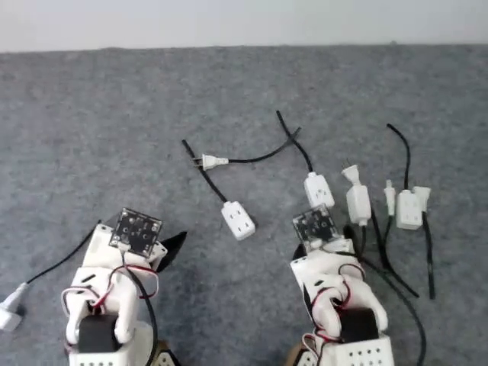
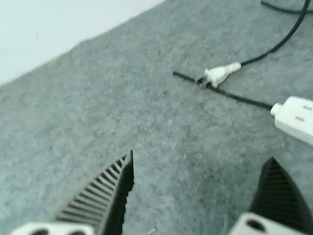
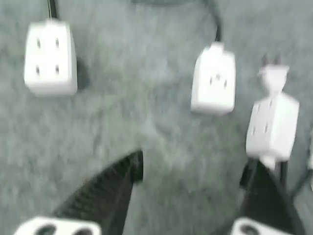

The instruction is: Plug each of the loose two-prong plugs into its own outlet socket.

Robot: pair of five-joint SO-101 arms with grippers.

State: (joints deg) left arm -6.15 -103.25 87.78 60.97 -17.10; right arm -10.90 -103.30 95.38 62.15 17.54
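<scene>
The left arm hovers well above the grey, felt-like bench, its ribbed black left fingers spread wide, holding nothing. Well ahead of them lies a white two-prong plug trailing a thin black cord, with a boxy socket nearer. The right fingers gape too. A tall socket sits just beyond one fingertip, a second plug at its far end.
</scene>
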